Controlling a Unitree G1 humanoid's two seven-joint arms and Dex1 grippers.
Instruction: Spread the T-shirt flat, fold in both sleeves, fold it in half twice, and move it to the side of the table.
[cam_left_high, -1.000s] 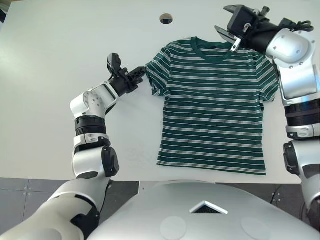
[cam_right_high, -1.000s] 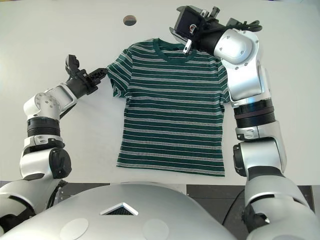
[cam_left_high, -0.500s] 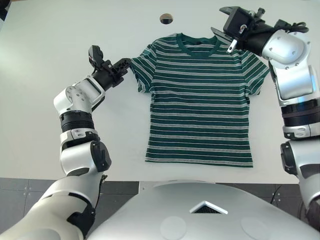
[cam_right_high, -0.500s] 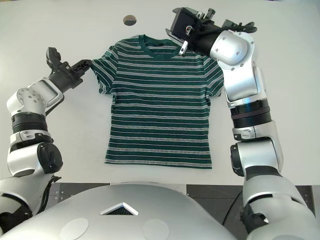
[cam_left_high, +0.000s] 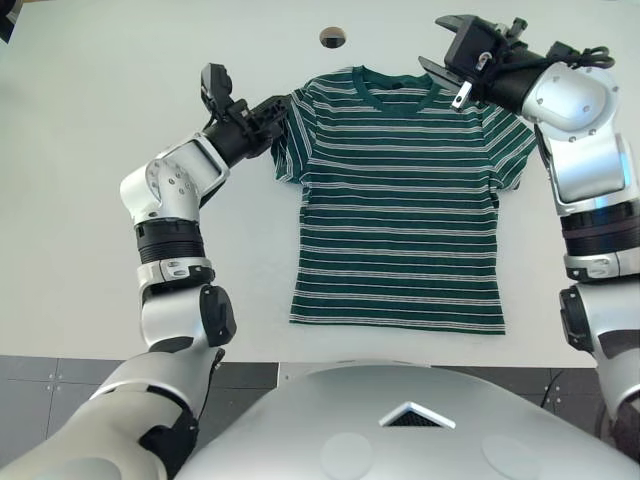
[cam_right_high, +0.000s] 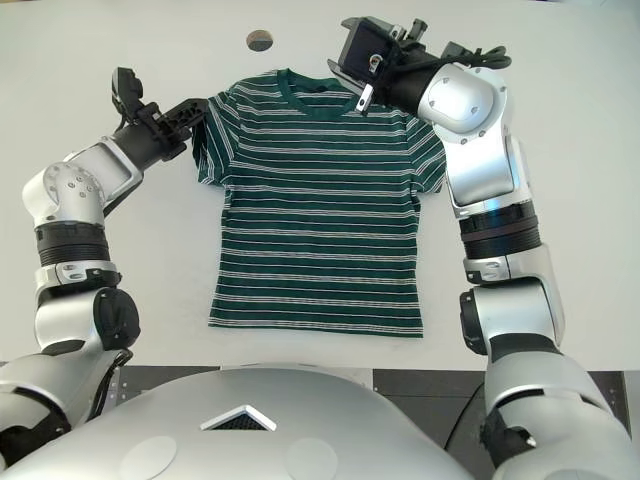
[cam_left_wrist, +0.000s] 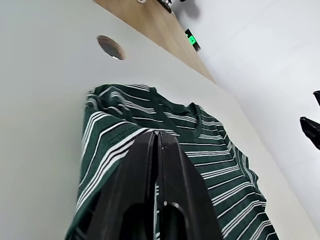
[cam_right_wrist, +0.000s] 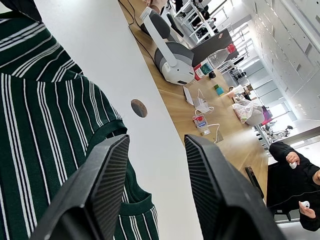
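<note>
A dark green T-shirt (cam_left_high: 400, 210) with white stripes lies front up on the white table (cam_left_high: 90, 120), collar toward the far edge. My left gripper (cam_left_high: 278, 110) is shut on the hem of the shirt's left sleeve (cam_left_wrist: 107, 150), which is lifted and drawn in against the body. The wrist view shows its fingers (cam_left_wrist: 150, 165) pressed together over the striped cloth. My right gripper (cam_left_high: 448, 80) hovers open above the collar's right side and the right shoulder, with nothing between its fingers (cam_right_wrist: 107, 180). The right sleeve (cam_left_high: 515, 150) lies spread out flat.
A round cable hole (cam_left_high: 332, 37) sits in the table just beyond the shirt's left shoulder. Bare table stretches to the left of the shirt and along the near edge (cam_left_high: 250, 350). Desks with clutter stand in the room beyond the table.
The left gripper first dragged the shirt to the left by its sleeve, then rose, lifting the sleeve. The right gripper has barely moved.
</note>
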